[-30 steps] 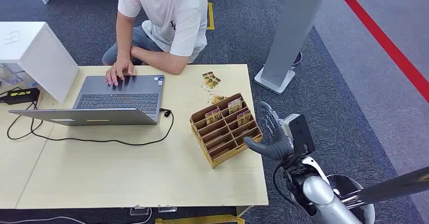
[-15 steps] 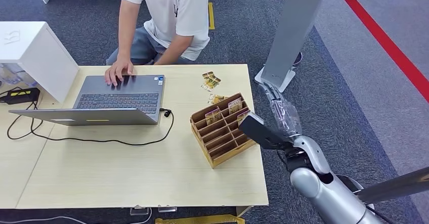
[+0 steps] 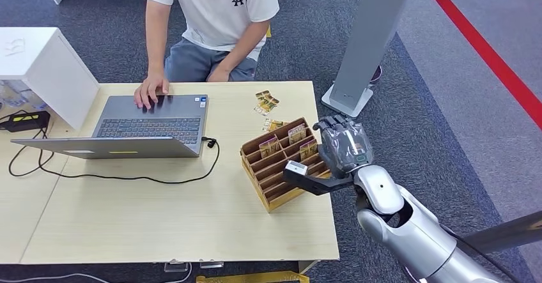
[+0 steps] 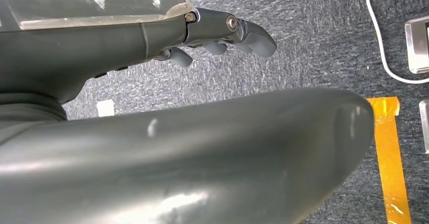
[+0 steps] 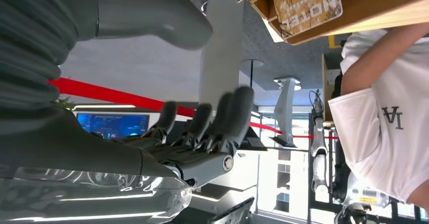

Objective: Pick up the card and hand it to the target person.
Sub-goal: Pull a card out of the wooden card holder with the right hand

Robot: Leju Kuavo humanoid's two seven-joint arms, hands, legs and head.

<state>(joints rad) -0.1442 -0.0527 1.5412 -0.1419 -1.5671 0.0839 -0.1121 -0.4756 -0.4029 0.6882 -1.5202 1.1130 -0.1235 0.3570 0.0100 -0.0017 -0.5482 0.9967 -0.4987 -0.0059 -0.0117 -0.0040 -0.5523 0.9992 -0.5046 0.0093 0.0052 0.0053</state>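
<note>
the right hand (image 3: 335, 152) hangs at the right edge of the light wooden desk (image 3: 160, 219), just beside the wooden card rack (image 3: 281, 163), its back turned up toward the head camera. its dark wrist camera mount juts out over the near right corner of the rack, and the fingers (image 5: 222, 118) are spread and loosely extended with nothing between them, as the right wrist view also shows. the rack sits tilted near the desk's right side, divided into slots; three slots toward the far side each hold a card (image 3: 296, 133) standing upright, and the one nearest the hand is just beside the fingers, though i cannot tell whether they touch it. in the right wrist view a card printed with the word hotel stands in its wooden slot close to the hand. a few loose cards (image 3: 266, 102) lie flat on the desk beyond the rack. the left hand (image 4: 217, 37) hangs over grey carpet, its fingers open and extended with nothing in them. a person (image 3: 211, 21) in a white t-shirt sits at the far side of the desk, one hand on an open laptop (image 3: 150, 126), whose black cable (image 3: 128, 177) loops across the desk.
</note>
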